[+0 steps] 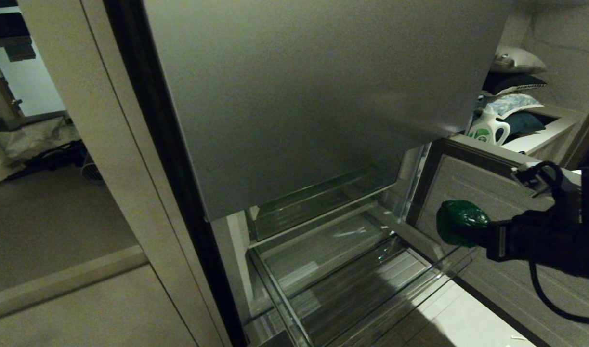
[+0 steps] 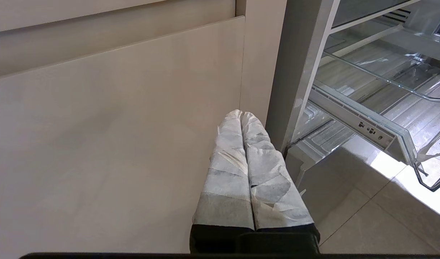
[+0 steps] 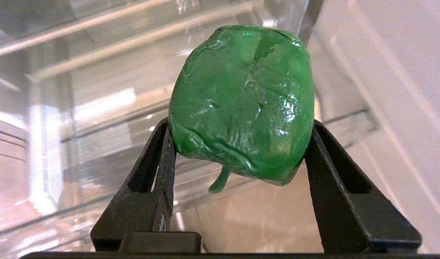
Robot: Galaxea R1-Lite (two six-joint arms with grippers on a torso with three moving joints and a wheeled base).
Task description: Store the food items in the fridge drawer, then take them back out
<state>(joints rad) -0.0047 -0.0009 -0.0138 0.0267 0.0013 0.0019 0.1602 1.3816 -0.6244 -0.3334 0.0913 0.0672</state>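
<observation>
Right gripper (image 3: 241, 144) has its jaws about half apart, clamped on both sides of the green food (image 3: 243, 102). It holds this piece in the air, to the right of the open drawer (image 1: 352, 284) and above its front corner. Left gripper (image 2: 241, 118) hangs beside the fridge (image 2: 295, 72), with its jaws pressed together and nothing between them.

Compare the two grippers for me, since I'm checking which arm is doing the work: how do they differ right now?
The right gripper is shut on the green food item, while the left gripper holds nothing. The right gripper's fingers are bare black and spread wide around the item; the left gripper's fingers are wrapped in pale covering and pressed together. The right gripper hangs over the open fridge drawer; the left gripper sits beside the fridge, by a beige cabinet panel.
</observation>
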